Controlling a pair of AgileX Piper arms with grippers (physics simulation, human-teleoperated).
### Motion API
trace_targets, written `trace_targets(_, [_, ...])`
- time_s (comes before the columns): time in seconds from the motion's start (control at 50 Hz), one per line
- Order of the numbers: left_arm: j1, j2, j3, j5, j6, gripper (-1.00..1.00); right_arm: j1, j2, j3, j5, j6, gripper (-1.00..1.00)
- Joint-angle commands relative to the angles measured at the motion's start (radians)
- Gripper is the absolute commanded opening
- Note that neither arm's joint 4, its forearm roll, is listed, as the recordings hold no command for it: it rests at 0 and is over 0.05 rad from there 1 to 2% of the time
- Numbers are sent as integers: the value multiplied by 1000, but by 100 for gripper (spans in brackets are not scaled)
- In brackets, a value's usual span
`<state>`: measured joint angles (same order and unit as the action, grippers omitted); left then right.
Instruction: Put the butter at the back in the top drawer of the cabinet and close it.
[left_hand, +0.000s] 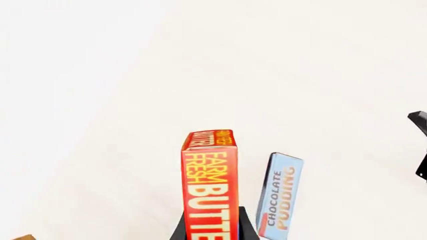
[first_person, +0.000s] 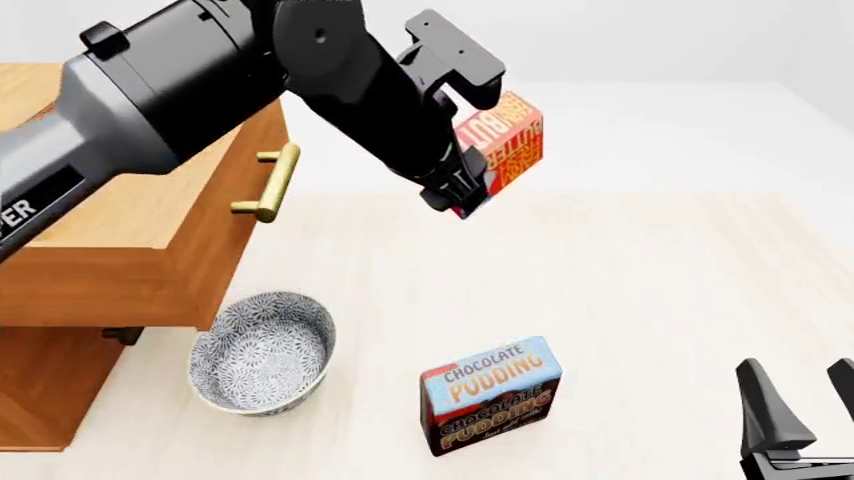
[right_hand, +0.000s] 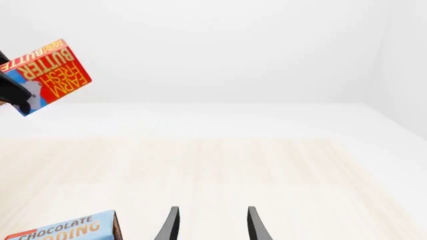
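- A pale wooden surface (first_person: 667, 300) fills the scene under a plain white backdrop.
- The cabinet (first_person: 80, 380) stands well away from the left fingers, its top drawer (first_person: 160, 230) pulled out, probably ready to take the box.
- A patterned bowl (first_person: 260, 352) and the chocolate pudding box (first_person: 491, 395) sit far below the left fingers; the pudding box lies well to the left of the right fingers.
- The butter (first_person: 505, 145) hangs in the air, pinched between the left fingers (first_person: 470, 150), likely lifted for carrying over the drawer's front.
- Its long axis runs out along those fingers, tilted upward, away from the cabinet.
- The right fingers (right_hand: 210, 225) stand spread and empty, near the surface.
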<state>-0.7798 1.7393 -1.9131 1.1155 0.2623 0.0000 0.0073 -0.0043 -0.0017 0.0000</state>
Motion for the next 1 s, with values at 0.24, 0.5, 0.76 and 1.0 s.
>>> trace_targets(0.24, [118, -156, 129, -5, 38, -100, 0, 0, 0, 0, 0, 100])
trace_targets(0.5, [177, -208, 160, 12, 48, -100, 0, 0, 0, 0, 0, 100])
trace_targets(0.76, [243, -265, 178, 37, 66, -100, 0, 0, 0, 0, 0, 100])
trace_targets(1.0, [304, -309, 163, 77, 79, -100, 0, 0, 0, 0, 0, 100])
